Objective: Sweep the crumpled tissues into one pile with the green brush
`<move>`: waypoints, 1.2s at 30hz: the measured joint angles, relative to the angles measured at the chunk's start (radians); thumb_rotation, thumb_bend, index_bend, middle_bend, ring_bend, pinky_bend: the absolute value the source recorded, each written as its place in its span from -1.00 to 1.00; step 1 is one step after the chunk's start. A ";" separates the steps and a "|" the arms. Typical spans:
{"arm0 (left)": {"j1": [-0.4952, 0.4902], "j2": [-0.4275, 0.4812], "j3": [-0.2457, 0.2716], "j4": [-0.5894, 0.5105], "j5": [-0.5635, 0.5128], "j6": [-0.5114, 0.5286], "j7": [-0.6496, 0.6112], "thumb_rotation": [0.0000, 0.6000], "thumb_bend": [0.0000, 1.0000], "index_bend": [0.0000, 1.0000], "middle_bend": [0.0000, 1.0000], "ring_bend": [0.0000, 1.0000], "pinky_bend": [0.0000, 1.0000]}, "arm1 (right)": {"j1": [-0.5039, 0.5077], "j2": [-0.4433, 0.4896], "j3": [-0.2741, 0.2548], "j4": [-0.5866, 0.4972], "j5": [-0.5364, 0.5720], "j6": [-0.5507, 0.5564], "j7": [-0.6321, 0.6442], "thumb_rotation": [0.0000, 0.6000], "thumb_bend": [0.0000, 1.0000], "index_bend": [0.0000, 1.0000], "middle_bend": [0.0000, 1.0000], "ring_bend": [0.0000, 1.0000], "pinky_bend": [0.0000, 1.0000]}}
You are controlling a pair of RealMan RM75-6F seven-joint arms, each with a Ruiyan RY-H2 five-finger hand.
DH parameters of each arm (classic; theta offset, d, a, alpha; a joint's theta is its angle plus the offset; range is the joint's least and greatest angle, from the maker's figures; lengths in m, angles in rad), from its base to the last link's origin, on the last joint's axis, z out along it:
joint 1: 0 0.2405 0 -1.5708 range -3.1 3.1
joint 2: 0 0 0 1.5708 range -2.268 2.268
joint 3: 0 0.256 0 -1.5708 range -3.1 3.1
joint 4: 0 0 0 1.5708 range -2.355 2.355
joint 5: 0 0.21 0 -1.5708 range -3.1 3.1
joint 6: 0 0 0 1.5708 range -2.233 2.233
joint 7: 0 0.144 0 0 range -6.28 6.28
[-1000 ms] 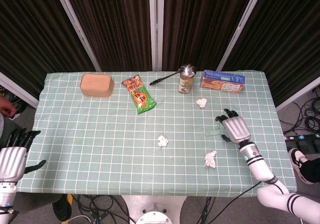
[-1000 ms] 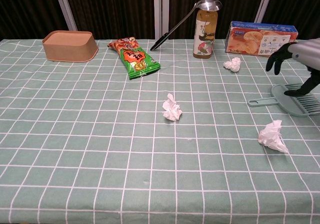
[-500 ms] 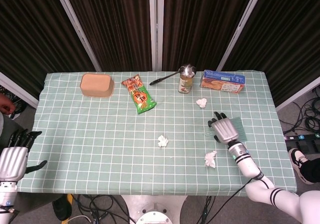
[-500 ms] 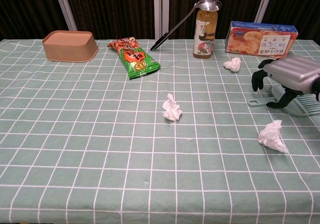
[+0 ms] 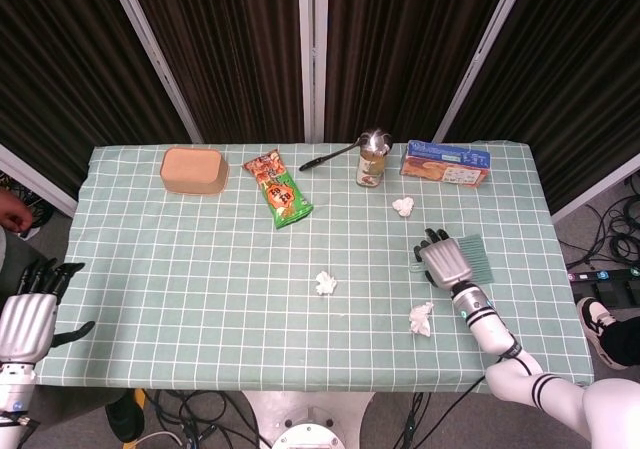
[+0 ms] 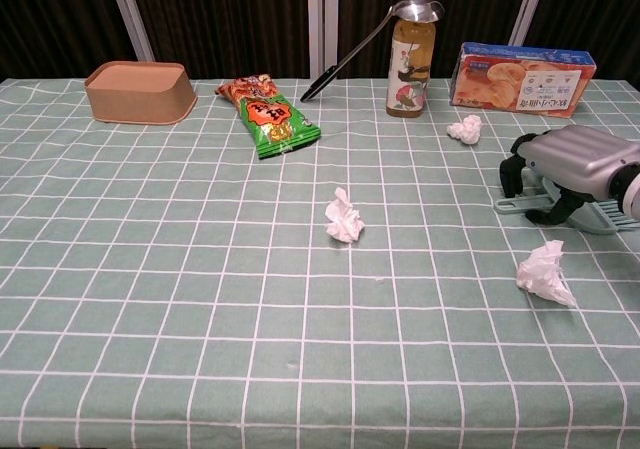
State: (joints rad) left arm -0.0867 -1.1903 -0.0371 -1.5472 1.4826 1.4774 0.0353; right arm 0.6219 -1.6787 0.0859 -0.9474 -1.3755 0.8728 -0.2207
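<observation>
The green brush [image 6: 606,215] lies flat at the table's right side, its handle [image 6: 517,205] pointing left. My right hand [image 6: 563,167] is down at the handle, its fingers closing on either side of it to take hold. In the head view the same right hand [image 5: 446,261] covers most of the handle. Three crumpled tissues lie apart: one [image 6: 465,129] near the bottle, one [image 6: 344,216] mid-table, one [image 6: 546,273] just in front of the hand. My left hand [image 5: 25,319] hangs off the table's left edge, holding nothing.
Along the far side stand a tan box [image 6: 141,91], a snack packet [image 6: 268,115], a bottle [image 6: 410,69] with a ladle [image 6: 362,45] leaning on it, and a biscuit box [image 6: 524,77]. The checked cloth [image 6: 180,269] covers the table.
My right hand has moved left from above the brush head to over the handle and sunk lower, with its fingers curling down. Brush, tissues and left hand have stayed put.
</observation>
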 measured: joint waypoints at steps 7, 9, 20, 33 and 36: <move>-0.004 0.002 -0.002 -0.001 0.004 -0.001 0.006 1.00 -0.87 -0.65 -0.61 -0.81 -0.86 | -0.026 0.044 0.000 -0.053 -0.009 0.069 0.014 1.00 -0.39 0.29 0.12 -0.49 -0.58; -0.007 0.002 -0.002 -0.003 0.007 -0.003 0.008 1.00 -0.87 -0.65 -0.61 -0.81 -0.86 | -0.040 0.072 0.001 -0.089 -0.012 0.098 0.019 1.00 -0.39 0.29 0.15 -0.47 -0.58; -0.022 0.003 -0.007 -0.003 0.018 -0.009 0.012 1.00 -0.87 -0.65 -0.61 -0.80 -0.86 | -0.165 0.331 0.008 -0.456 -0.002 0.263 0.085 1.00 -0.39 0.29 0.25 -0.37 -0.58; -0.021 -0.001 -0.001 0.012 0.022 -0.008 -0.009 1.00 -0.87 -0.65 -0.61 -0.80 -0.86 | -0.287 0.415 -0.042 -0.788 0.031 0.299 0.305 1.00 -0.39 0.29 0.24 -0.37 -0.72; -0.021 -0.003 0.000 0.016 0.020 -0.011 -0.016 1.00 -0.87 -0.65 -0.61 -0.80 -0.86 | -0.307 0.384 -0.044 -0.811 0.045 0.322 0.292 1.00 -0.39 0.29 0.24 -0.37 -0.78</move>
State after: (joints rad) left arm -0.1075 -1.1935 -0.0367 -1.5313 1.5024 1.4660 0.0190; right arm 0.3152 -1.2944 0.0419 -1.7585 -1.3305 1.1949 0.0712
